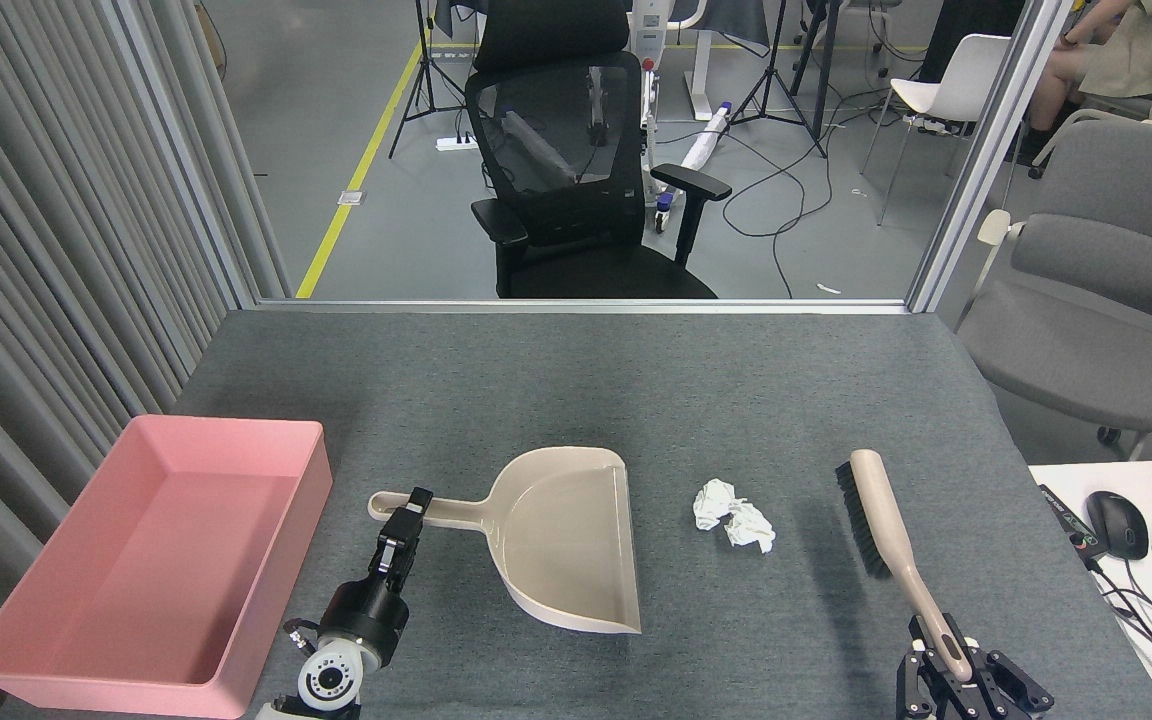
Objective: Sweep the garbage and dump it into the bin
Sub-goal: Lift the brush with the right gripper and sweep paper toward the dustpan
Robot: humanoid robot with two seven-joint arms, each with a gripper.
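Two jaws half-hidden: left gripper (406, 515) on dustpan (561, 540), right gripper (951, 668) on brush (886, 525).

Lab or studio; tripods (771, 60), floor cables (786, 200), office chairs (576, 170)

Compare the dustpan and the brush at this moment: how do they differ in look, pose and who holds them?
The dustpan is a broad beige scoop held by the left gripper at its handle; the brush is slim, gripped at its handle end by the right gripper. The dustpan's open mouth faces the garbage from the left; the brush's black bristles face it from the right. Both are beige, and neither touches the garbage.
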